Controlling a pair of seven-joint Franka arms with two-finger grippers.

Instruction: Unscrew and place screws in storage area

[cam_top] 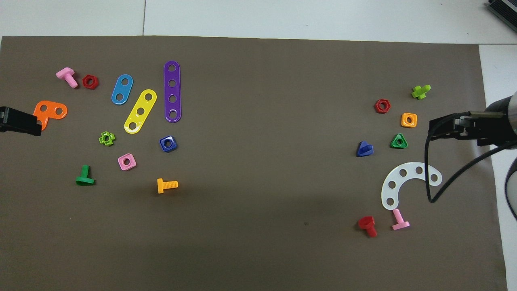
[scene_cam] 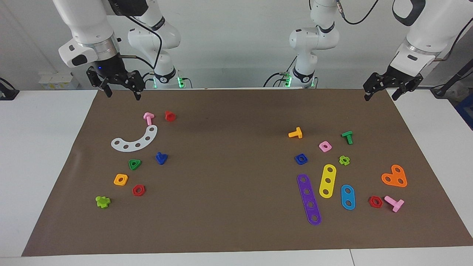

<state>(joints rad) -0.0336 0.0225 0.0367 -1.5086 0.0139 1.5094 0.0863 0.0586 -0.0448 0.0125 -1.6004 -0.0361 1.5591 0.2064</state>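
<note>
The screw (scene_cam: pixel 161 158) (cam_top: pixel 364 149) is a small dark-blue bolt with a triangular head. It lies loose on the brown mat (scene_cam: pixel 229 207) toward the right arm's end, beside a green triangular nut (scene_cam: pixel 135 164). My right gripper (scene_cam: pixel 122 95) (cam_top: pixel 438 128) hangs open and empty, high over the mat's right end, well apart from the screw. At the left arm's end my left gripper (scene_cam: pixel 380 96) (cam_top: pixel 22 121) waits over the mat, open with nothing in it.
Around the screw lie a white curved plate (scene_cam: pixel 135 141), a pink bolt (scene_cam: pixel 148 118), a red bolt (scene_cam: pixel 170 116) and several nuts. Toward the left arm's end lie a blue square nut (scene_cam: pixel 301 159), coloured strips (scene_cam: pixel 309 198) and an orange plate (scene_cam: pixel 394 176).
</note>
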